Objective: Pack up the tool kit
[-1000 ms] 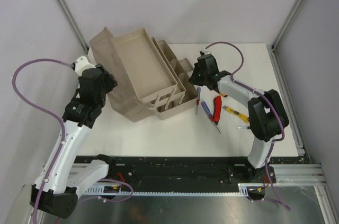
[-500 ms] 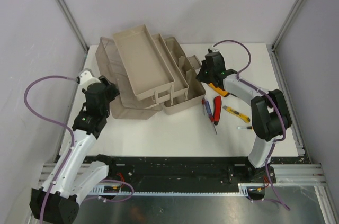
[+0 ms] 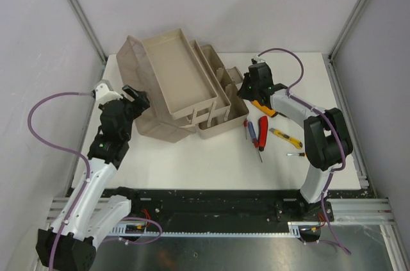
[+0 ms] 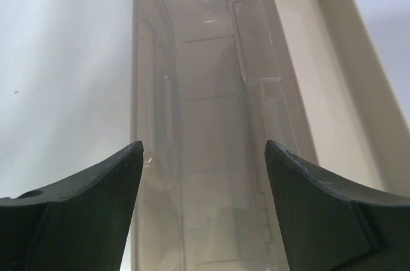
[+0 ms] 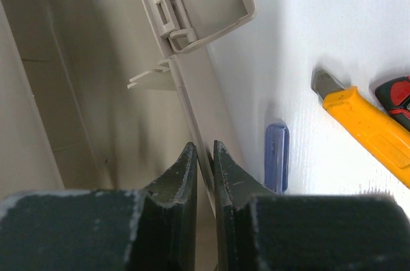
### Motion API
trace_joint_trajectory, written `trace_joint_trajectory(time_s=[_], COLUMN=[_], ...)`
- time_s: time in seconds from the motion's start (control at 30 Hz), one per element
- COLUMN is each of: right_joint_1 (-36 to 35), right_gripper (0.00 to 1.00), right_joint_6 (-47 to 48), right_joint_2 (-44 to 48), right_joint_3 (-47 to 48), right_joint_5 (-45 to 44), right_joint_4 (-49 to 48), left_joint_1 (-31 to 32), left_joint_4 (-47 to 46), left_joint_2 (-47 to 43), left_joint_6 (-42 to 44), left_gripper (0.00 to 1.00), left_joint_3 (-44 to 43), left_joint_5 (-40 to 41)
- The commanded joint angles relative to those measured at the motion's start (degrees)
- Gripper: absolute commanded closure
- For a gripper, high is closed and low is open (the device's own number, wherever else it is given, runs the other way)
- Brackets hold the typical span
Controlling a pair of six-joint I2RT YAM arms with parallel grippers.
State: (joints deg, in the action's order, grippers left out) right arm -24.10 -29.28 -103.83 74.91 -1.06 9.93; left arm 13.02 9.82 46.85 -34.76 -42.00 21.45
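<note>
Smoky plastic fills the left wrist view: the lid (image 4: pixel 205 91) of the toolbox (image 3: pixel 221 122) hangs open off the box's left side. The left gripper (image 3: pixel 136 98) hovers just beside it, jaws spread wide with nothing between them. On the toolbox itself the beige trays (image 3: pixel 176 69) stand fanned out above the base. At the toolbox's right wall the right gripper (image 5: pixel 205 149) is pinched tight on the thin rim, steadying the box. Right of the toolbox, loose on the table (image 3: pixel 192 156), lie a blue-handled screwdriver (image 3: pixel 250 131), a red-handled tool (image 3: pixel 262 131) and a yellow knife (image 3: pixel 280 136); none is packed yet. The step in hand looks like settling the opened box so that loading can begin. Doing it well means keeping the right pinch firm so the box does not slide, drawing the left gripper clear of the lid without nudging it, and only then reaching for the tools nearest the toolbox's right wall. Against the frame a second ago, the toolbox sits at about the same angle, its trays still running diagonally toward the back left. The left gripper, then close against the box's left side, has widened its jaws and let go, while the right gripper sits at nearly the same spot on the wall.
</note>
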Motion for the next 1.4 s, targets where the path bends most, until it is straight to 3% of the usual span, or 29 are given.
trace_joint_trajectory(time_s=[0.0, 0.27, 0.53, 0.87, 1.37], right_joint_1=[-1.15, -1.0, -0.95, -1.15, -4.64], right_gripper=[0.86, 0.86, 0.86, 0.86, 0.85], right_joint_6=[-2.38, -2.51, -2.56, -1.19, 0.87], right_joint_2=[-2.74, -2.42, -2.25, -2.34, -6.55], right_joint_3=[-1.55, -1.61, -1.58, -1.56, -1.59], right_joint_5=[3.4, 3.19, 3.24, 5.33, 12.38], right_joint_4=[1.88, 1.77, 2.0, 1.53, -2.25], left_joint_1=[1.2, 1.13, 1.08, -0.17, -3.03], left_joint_4=[2.07, 0.36, 0.51, 1.87, 1.06], left_joint_2=[3.47, 5.58, 4.47, 6.95, 11.34], left_joint_6=[-1.97, -4.97, -3.99, -5.31, -6.69], left_gripper=[0.18, 0.28, 0.21, 0.38, 0.42], left_joint_3=[1.21, 0.03, 0.74, 3.04, 7.48], left_joint_5=[-16.14, -18.68, -15.54, -11.15, -7.18])
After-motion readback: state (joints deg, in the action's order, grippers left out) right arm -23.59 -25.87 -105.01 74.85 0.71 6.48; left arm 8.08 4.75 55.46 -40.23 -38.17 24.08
